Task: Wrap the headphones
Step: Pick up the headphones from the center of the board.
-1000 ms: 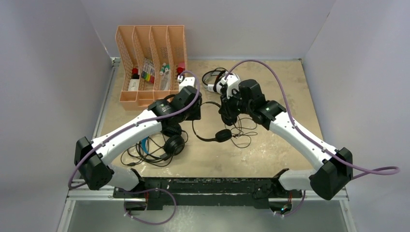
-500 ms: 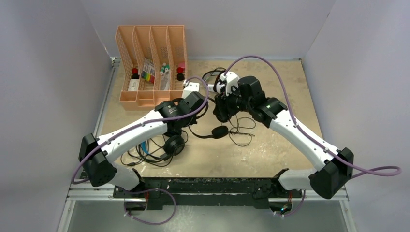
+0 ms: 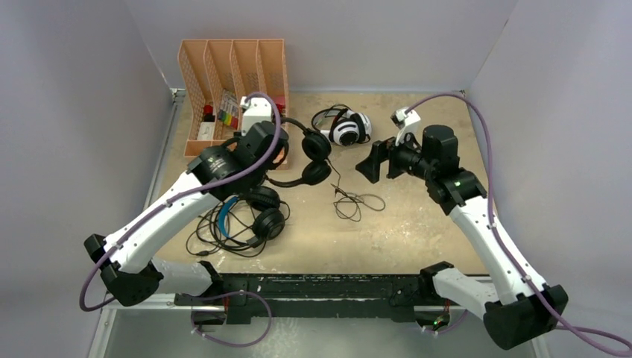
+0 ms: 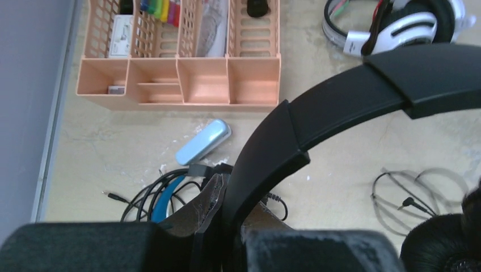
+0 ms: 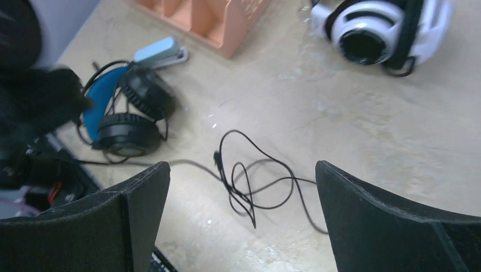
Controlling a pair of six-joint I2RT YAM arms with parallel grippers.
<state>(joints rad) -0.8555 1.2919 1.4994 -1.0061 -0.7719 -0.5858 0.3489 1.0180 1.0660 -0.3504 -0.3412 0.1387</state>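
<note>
My left gripper (image 3: 283,154) is shut on the headband of the slim all-black headphones (image 3: 315,158), which hang off the table with both ear cups to its right. The left wrist view shows that band (image 4: 340,96) pinched between the jaws of the left gripper (image 4: 235,226). Its thin cable (image 3: 355,200) trails down into a loose tangle on the table. My right gripper (image 3: 375,160) is open and empty, right of the cups and above the cable (image 5: 255,181). The white-and-black headphones (image 3: 347,128) lie at the back. The blue-banded headphones (image 3: 250,215) lie under my left arm.
A peach desk organizer (image 3: 231,89) with small items stands at the back left. A light-blue stapler (image 4: 203,141) lies in front of it. A pile of black cables (image 3: 216,239) spreads left of the blue-banded set. Grey walls enclose the table.
My left gripper shut on the black headband and carried it up and back-left. My right gripper opened wide, let go and drew back to the right; the cable dropped into a heap.
</note>
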